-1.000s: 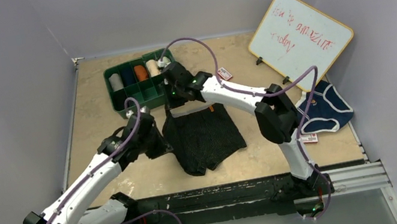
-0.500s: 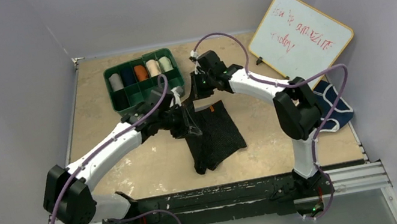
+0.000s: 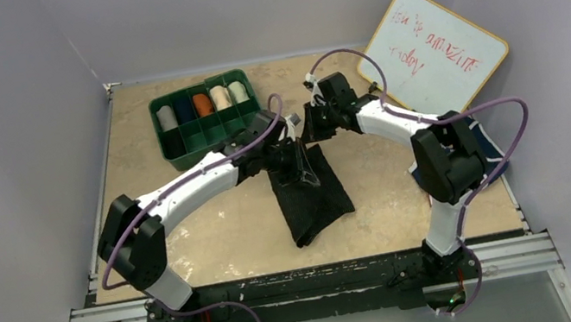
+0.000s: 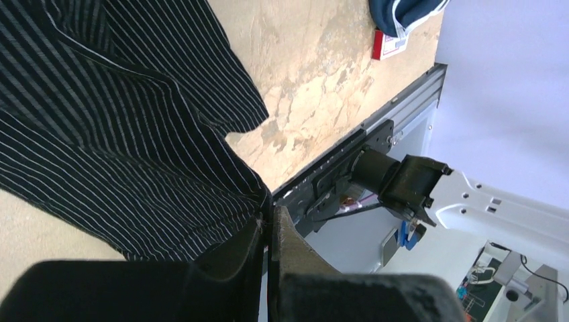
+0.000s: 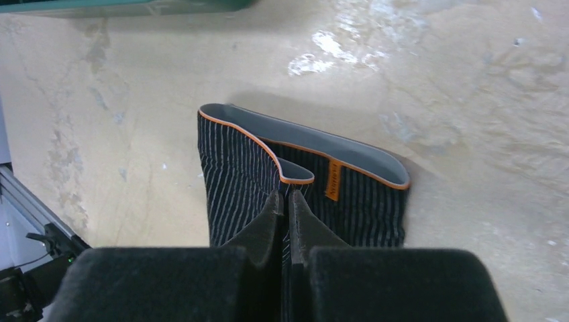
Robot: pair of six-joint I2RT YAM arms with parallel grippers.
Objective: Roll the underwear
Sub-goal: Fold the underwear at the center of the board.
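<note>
**Narrowing the black underwear before the roll**

The black underwear (image 3: 316, 199) is lying near the middle of the tabletop (image 3: 217, 242), with its left part doubled over lengthwise. The right pincer (image 5: 285, 201) is gripping just below the grey, orange-edged waistband (image 5: 349, 157), jaws closed on the cloth. The left pincer (image 4: 270, 228) is pinching a side edge the same way. I judge this to be the narrowing fold. Both should be laying the edge down level, without wrinkle, before letting go. The navy underwear (image 4: 402, 13) is waiting at the right edge.

Matt ribbed cloth underwear (image 5: 228, 174)
</note>
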